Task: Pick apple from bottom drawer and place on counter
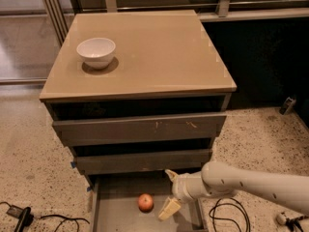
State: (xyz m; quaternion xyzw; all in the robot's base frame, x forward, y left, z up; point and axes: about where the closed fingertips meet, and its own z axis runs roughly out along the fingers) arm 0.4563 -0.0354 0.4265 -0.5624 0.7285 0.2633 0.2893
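A tan counter fills the upper centre, with a white bowl at its upper left. At the bottom centre, the bottom drawer is pulled out. The gripper reaches in from the lower right, jaws spread wide and empty. The apple sits just left of them. A sideways nudge would likely roll it away.

White tubular arm, dark-dotted, ends in a cream-fingered claw over the bottom drawer.
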